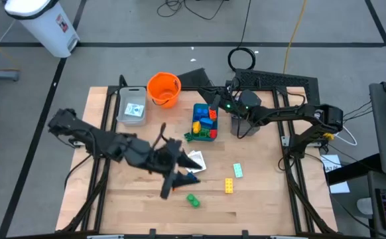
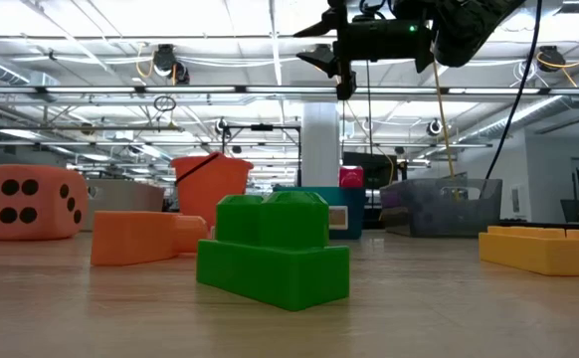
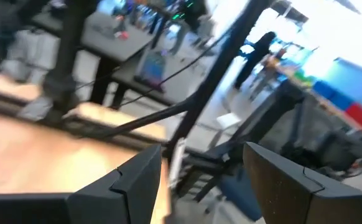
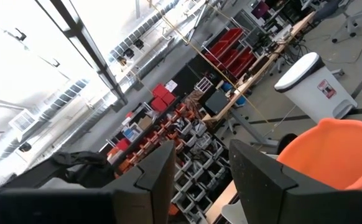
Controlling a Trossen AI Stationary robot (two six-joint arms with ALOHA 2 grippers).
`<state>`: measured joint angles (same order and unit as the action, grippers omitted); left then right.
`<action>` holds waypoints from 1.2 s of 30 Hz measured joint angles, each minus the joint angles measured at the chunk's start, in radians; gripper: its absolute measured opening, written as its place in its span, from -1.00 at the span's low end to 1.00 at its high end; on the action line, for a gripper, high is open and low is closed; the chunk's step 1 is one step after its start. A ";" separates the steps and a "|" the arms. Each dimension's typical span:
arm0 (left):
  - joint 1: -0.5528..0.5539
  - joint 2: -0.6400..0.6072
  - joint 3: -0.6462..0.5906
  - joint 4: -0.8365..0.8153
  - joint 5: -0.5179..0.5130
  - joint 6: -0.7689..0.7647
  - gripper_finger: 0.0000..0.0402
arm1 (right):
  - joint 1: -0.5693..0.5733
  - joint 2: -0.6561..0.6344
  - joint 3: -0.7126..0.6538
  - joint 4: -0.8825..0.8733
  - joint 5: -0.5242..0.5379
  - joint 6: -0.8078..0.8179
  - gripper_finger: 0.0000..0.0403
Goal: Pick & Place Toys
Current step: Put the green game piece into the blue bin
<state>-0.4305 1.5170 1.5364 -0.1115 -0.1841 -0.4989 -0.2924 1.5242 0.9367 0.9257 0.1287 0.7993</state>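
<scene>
Both arms over a table strewn with toys, neither gripper holding anything.

High view: the left gripper [image 1: 170, 186] hangs high near the table's middle, beside white cards [image 1: 194, 159], with a green brick [image 1: 193, 200] just beyond it; a yellow brick [image 1: 229, 186] and a pale green brick [image 1: 238, 171] lie to the right. The right gripper [image 1: 214, 99] hangs above the teal tray [image 1: 199, 110] heaped with bricks, next to the orange bucket [image 1: 164, 89].
Low view: the green brick [image 2: 273, 249] sits foremost, an orange die [image 2: 28, 202] at left, the yellow brick [image 2: 546, 248] at right.
Left wrist view: fingers [image 3: 128, 180] stand moderately apart, empty.
Right wrist view: fingers [image 4: 153, 171] narrowly parted, empty, the bucket [image 4: 333, 152] ahead.
</scene>
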 joint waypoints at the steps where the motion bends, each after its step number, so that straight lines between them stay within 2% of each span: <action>1: -0.013 0.013 0.000 0.041 0.000 0.003 0.18 | 0.000 0.000 0.000 0.001 0.000 0.000 -0.28; 4: -0.047 0.034 0.000 0.121 0.000 0.007 0.18 | 0.000 0.000 0.000 0.000 0.000 0.000 -0.29; 12: -0.076 0.034 0.000 0.145 0.010 0.007 0.18 | 0.000 0.000 0.000 -0.003 0.000 0.000 -0.28; 24: 0.020 -0.003 0.000 0.095 0.320 0.019 0.18 | 0.000 0.000 0.000 0.002 0.001 0.018 -0.28; 30: 0.128 -0.085 0.000 -0.103 0.464 0.094 0.18 | -0.003 0.000 0.000 0.075 -0.004 0.132 -0.29; 34: 0.216 -0.145 0.000 -0.224 0.571 0.162 0.18 | -0.017 -0.005 0.017 0.239 -0.088 0.097 -0.29; 36: 0.260 -0.164 0.000 -0.292 0.618 0.207 0.18 | -0.020 -0.031 0.050 0.235 -0.129 0.088 -0.29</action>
<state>-0.1708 1.3526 1.5368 -0.4030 0.4338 -0.2921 -0.3124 1.4933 0.9865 1.1605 -0.0001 0.8871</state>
